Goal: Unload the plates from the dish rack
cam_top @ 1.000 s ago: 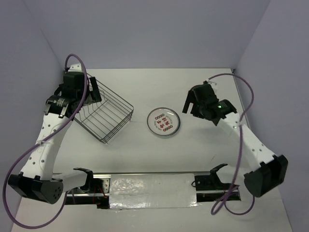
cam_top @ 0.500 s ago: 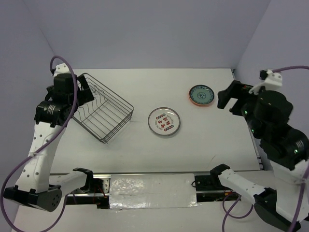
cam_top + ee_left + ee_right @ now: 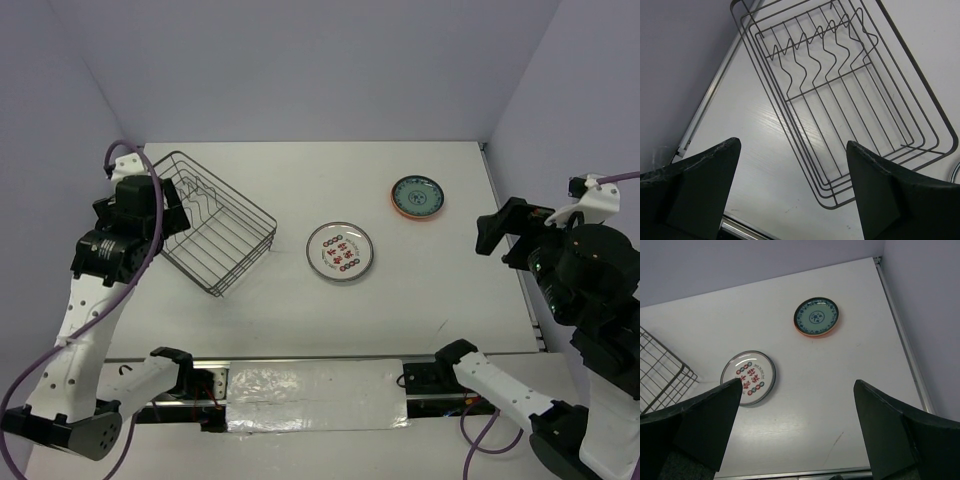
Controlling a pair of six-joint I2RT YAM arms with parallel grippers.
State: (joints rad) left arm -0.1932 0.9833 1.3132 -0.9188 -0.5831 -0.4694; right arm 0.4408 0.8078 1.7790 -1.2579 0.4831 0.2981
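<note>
The dark wire dish rack point(image 3: 215, 228) stands on the left of the table with no plates in it; it also shows in the left wrist view point(image 3: 850, 100) and its corner in the right wrist view point(image 3: 660, 375). A white plate with red motifs point(image 3: 340, 252) lies flat at mid-table point(image 3: 748, 377). An orange plate with a teal centre point(image 3: 417, 197) lies flat at the back right point(image 3: 816, 317). My left gripper point(image 3: 168, 206) is open and empty, raised over the rack's left side point(image 3: 792, 150). My right gripper point(image 3: 505, 235) is open and empty, high above the table's right part point(image 3: 797, 385).
Lilac walls close the table at the back and both sides. A metal rail point(image 3: 300, 365) with a taped silver patch runs along the near edge between the arm bases. The table's right edge strip point(image 3: 905, 350) runs beside the orange plate.
My right gripper has lifted and pulled back to the right, leaving the orange plate on the table. My left gripper has drawn back from the rack's far left corner toward the near left.
</note>
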